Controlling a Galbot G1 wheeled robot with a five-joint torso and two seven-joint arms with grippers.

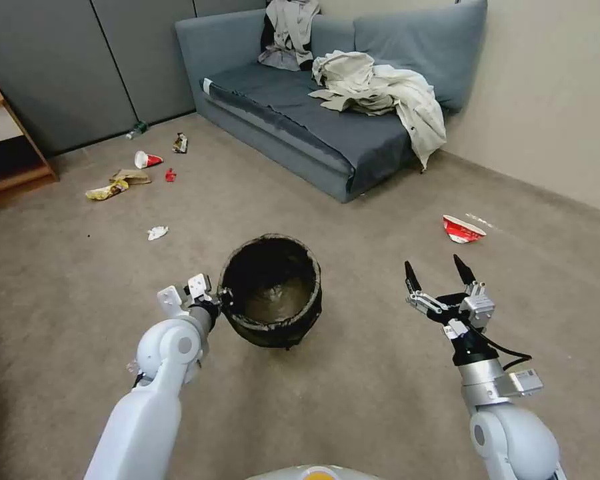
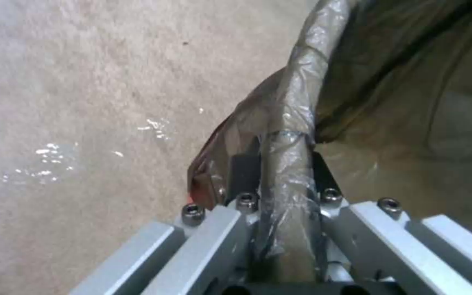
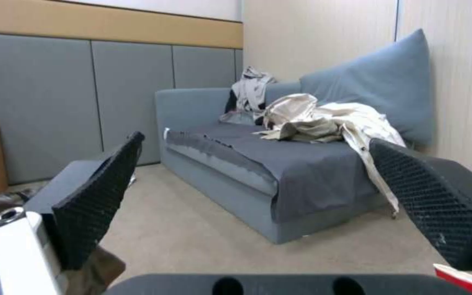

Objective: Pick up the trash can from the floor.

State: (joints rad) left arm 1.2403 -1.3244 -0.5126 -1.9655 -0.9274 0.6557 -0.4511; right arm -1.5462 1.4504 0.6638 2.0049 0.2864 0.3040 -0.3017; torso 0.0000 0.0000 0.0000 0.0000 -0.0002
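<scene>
The trash can (image 1: 271, 298), a small round bin lined with a crinkled black bag, sits tilted with its mouth towards me over the grey-beige floor (image 1: 373, 407). My left gripper (image 1: 220, 297) is shut on the near-left part of its rim. In the left wrist view the bag-wrapped rim of the trash can (image 2: 296, 102) runs between the two fingers of the left gripper (image 2: 282, 162), with floor (image 2: 83, 102) beside it. The can's base is hidden. My right gripper (image 1: 436, 269) hovers open to the right of the can, holding nothing; its right wrist view shows the spread right gripper (image 3: 255, 141).
A blue-grey sofa (image 1: 327, 133) with crumpled clothes (image 1: 380, 87) stands at the back. A red-and-white paper tray (image 1: 463, 229) lies on the carpet at the right. Scattered litter (image 1: 135, 175) lies far left near a wooden shelf (image 1: 7, 153). Bare carpet surrounds the can.
</scene>
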